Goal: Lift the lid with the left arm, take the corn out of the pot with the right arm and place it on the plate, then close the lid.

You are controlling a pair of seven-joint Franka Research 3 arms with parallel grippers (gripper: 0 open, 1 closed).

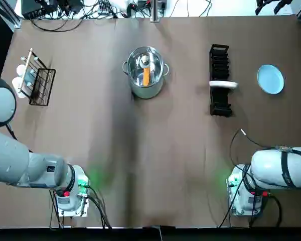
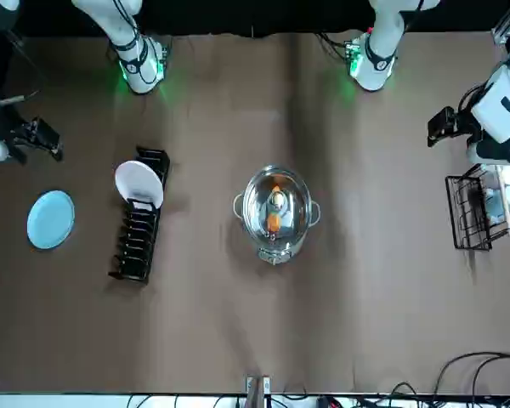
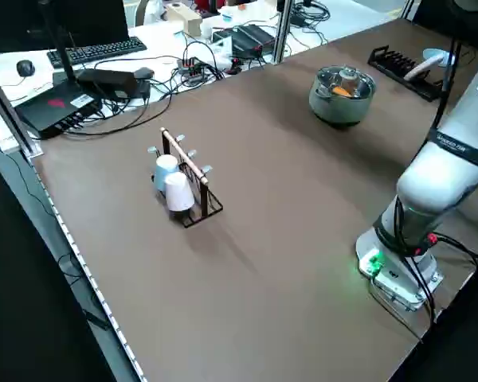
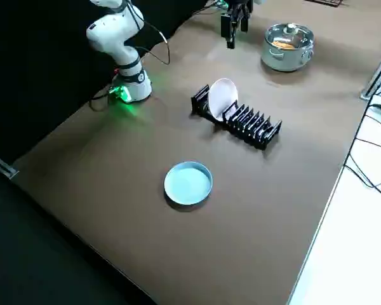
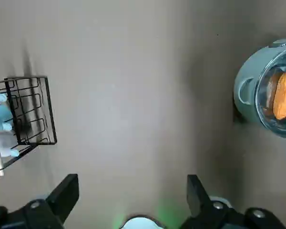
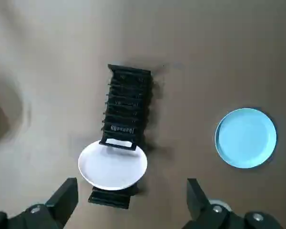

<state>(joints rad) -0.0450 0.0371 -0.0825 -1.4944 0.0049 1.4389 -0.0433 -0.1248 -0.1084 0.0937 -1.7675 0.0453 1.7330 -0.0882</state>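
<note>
Logging left to right, robot's own sides.

Left gripper (image 5: 131,196): hangs over the left part of the table (image 1: 90,130), near the wire cup rack (image 1: 38,81). Its fingers are spread wide with nothing between them. I count it as released.

Pot (image 1: 146,83): stands mid-table, toward the far edge, well apart from both grippers. The glass lid (image 1: 153,63) sits on it.

Corn (image 1: 146,76): lies inside the pot, seen through the glass as an orange bar. Its long axis runs from the robot's side toward the far side, roughly on the pot's middle line. The lid's knob (image 1: 144,61) covers part of it, and glare on the glass blurs the rest. I cannot tell which end is the tip. My left wrist view cuts the pot off at the picture's edge.

Dish rack (image 1: 220,100): black, right of the pot, slots in a row running away from the robot. One white dish (image 1: 223,85) stands in it.

Plate (image 1: 270,79): light blue, flat on the table, just right of the rack.

Right gripper (image 6: 131,198): hangs over the right side, above rack and plate. Its fingers are wide apart and grasp nothing.
</note>
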